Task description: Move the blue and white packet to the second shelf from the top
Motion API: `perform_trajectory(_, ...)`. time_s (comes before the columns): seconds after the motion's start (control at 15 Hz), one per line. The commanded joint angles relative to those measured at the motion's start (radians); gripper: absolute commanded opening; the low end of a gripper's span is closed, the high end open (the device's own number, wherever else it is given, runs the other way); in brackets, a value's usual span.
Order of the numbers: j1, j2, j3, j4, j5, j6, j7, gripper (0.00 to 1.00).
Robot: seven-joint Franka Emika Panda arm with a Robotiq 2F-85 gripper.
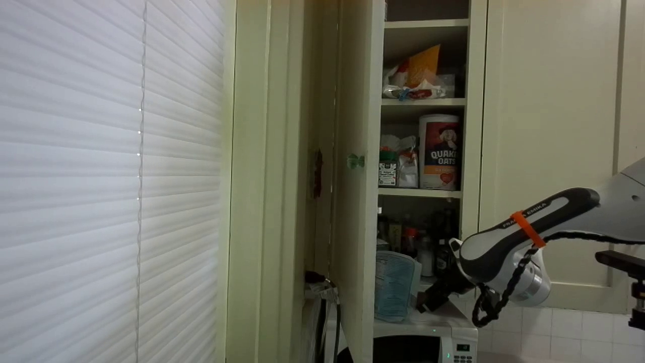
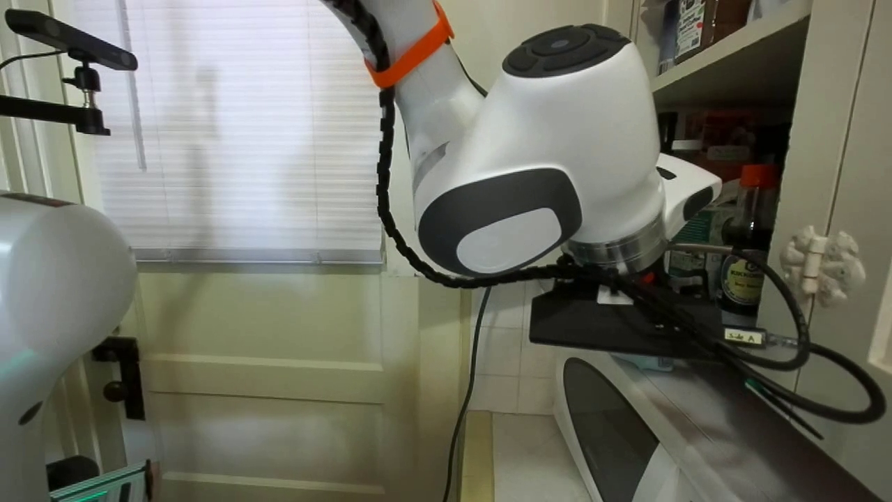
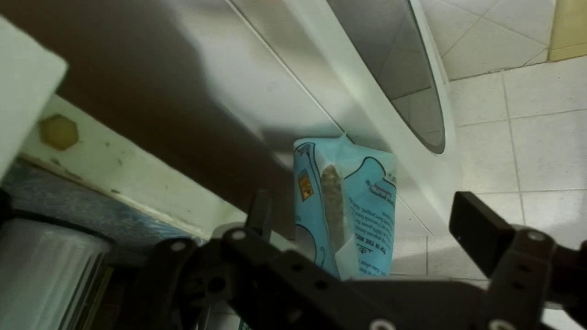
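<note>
Blue and white packet [image 1: 395, 285] stands roughly upright on top of the microwave [image 1: 423, 330], just right of the open cupboard door [image 1: 355, 227] in an exterior view. Above it, the second shelf from the top [image 1: 428, 102] runs rightward across the cupboard [image 1: 473, 151], bearing an orange packet [image 1: 423, 65] but not yet the blue and white one. The task looks to be at the reaching step: nothing is gripped, so the grasp, the lift past the board [image 1: 403, 193] with the oats canister [image 1: 439, 151], and the setting down are all left. Farther right come the fingers [image 1: 428, 300], low and just beside the packet's right edge; whether they touch it I cannot tell. Behind them the arm [image 1: 564, 212] extends to the right. Across the wrist view, from left to right: one finger, then the packet close by, then a gap, then the opposite finger. They are spread wide and pinch nothing. The packet seems to lie beyond their tips and off-centre, so I would expect centring and some forward reach before any pinch.
</note>
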Motion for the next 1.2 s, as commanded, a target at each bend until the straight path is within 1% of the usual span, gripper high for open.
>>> perform_trajectory(0.0, 0.09, -0.047, -0.099, 0.036, -0.104, 0.009, 0.054, 0.98)
perform_trajectory(0.2, 0.143, -0.061, -0.148, 0.057, -0.16, 0.005, 0.092, 0.9)
perform_trajectory(0.27, 0.161, -0.063, -0.165, 0.063, -0.171, 0.005, 0.105, 0.83)
perform_trajectory(0.4, 0.188, -0.072, -0.189, 0.072, -0.194, 0.001, 0.127, 0.77)
perform_trajectory(0.47, 0.202, -0.072, -0.202, 0.076, -0.201, 0.003, 0.138, 0.68)
perform_trajectory(0.6, 0.227, -0.075, -0.225, 0.082, -0.219, 0.009, 0.156, 0.65)
perform_trajectory(0.67, 0.236, -0.074, -0.235, 0.085, -0.227, 0.019, 0.164, 0.59)
perform_trajectory(0.73, 0.248, -0.075, -0.246, 0.088, -0.235, 0.028, 0.173, 0.65)
perform_trajectory(0.87, 0.268, -0.076, -0.264, 0.096, -0.251, 0.043, 0.186, 0.64)
perform_trajectory(0.93, 0.276, -0.08, -0.271, 0.099, -0.259, 0.052, 0.192, 0.69)
perform_trajectory(1.0, 0.286, -0.079, -0.28, 0.103, -0.267, 0.06, 0.199, 0.64)
perform_trajectory(1.07, 0.296, -0.081, -0.289, 0.107, -0.275, 0.068, 0.204, 0.61)
perform_trajectory(1.13, 0.305, -0.082, -0.297, 0.11, -0.28, 0.074, 0.211, 0.62)
